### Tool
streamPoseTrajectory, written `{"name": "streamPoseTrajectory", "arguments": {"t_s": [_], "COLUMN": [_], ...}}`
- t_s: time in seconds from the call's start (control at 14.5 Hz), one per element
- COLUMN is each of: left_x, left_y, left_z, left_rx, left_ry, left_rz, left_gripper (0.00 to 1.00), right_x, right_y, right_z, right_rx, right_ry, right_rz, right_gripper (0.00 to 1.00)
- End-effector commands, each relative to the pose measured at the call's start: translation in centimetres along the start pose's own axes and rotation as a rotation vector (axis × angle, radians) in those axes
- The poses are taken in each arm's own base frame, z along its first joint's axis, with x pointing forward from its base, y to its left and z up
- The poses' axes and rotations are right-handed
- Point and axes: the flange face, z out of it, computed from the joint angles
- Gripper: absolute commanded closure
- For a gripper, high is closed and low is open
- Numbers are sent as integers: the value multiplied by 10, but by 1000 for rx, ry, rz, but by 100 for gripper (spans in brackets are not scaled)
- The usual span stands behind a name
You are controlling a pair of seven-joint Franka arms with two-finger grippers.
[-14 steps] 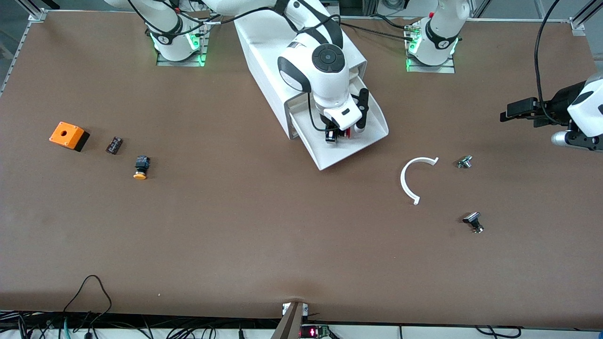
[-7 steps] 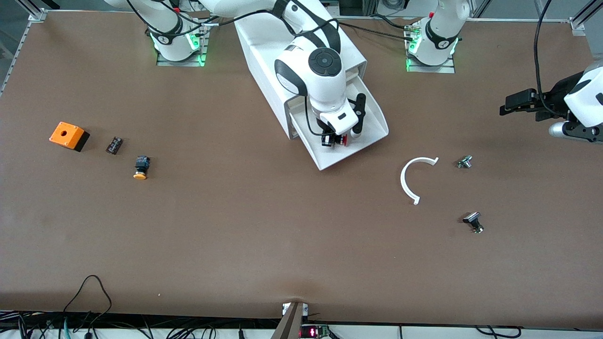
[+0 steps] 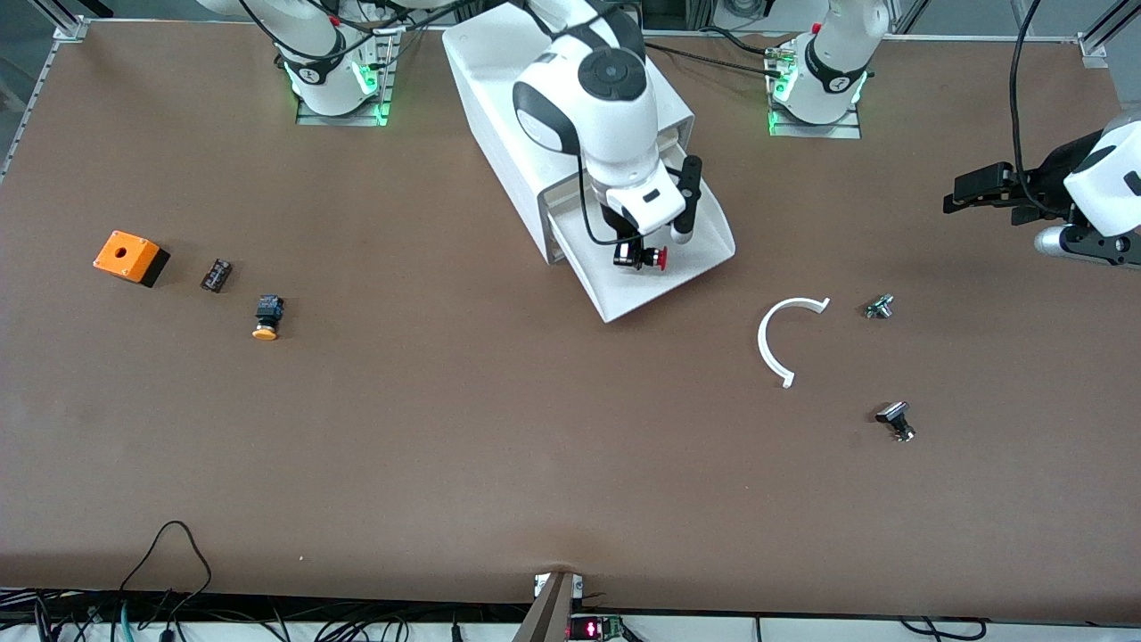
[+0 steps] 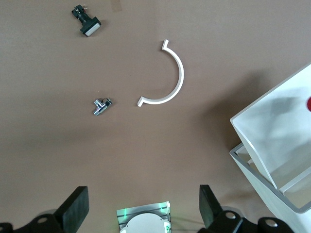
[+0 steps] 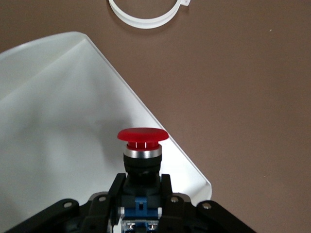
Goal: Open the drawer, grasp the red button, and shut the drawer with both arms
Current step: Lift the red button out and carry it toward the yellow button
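The right pincer (image 3: 644, 257) clamps the button (image 3: 652, 258) by its body (red cap clear) over the open drawer (image 3: 691, 267), ready to carry it away. The left pincer (image 4: 141, 211) waits wide open over the table (image 3: 499, 446), likely for closing.

button (image 3: 650, 258) over open drawer (image 3: 691, 267), drawer lowest in cabinet (image 3: 508, 116)

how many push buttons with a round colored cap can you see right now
2. The red-capped button is held in the right gripper over the open drawer. The orange-yellow-capped button lies on the table toward the right arm's end, near the orange box.
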Motion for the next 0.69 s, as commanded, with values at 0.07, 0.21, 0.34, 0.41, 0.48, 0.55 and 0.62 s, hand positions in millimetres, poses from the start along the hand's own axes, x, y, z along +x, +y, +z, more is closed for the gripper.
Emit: {"name": "streamPoseTrajectory", "arguments": {"t_s": [0.07, 0.21, 0.34, 0.41, 0.48, 0.55, 0.62], "left_x": [-1, 0, -2, -3, -5, -4, 1], "left_y": [1, -3, -13, -19, -24, -27, -29], "left_z": [-5, -2, -12, -17, -30, -36, -32], "left_rx": [15, 13, 12, 13, 16, 17, 15], "left_ry": [-6, -17, 5, 17, 47, 62, 56], "left_rz": [-1, -5, -20, -31, -38, -40, -36], "left_gripper": [0, 0, 0, 0, 0, 0, 0], "right_x": [-17, -39, -84, -111, -134, -163, -191], "right_y": [29, 65, 117, 141, 165, 193, 213], "right_z": [-44, -55, -60, -59, -59, -59, -50], "right_rx": [-33, -47, -59, -60, -65, -61, -24], "right_ry": [5, 9, -16, -32, -42, -44, -41], "right_rz": [56, 113, 200, 247, 293, 352, 421], "right_gripper": [88, 88, 88, 88, 87, 87, 87]}}
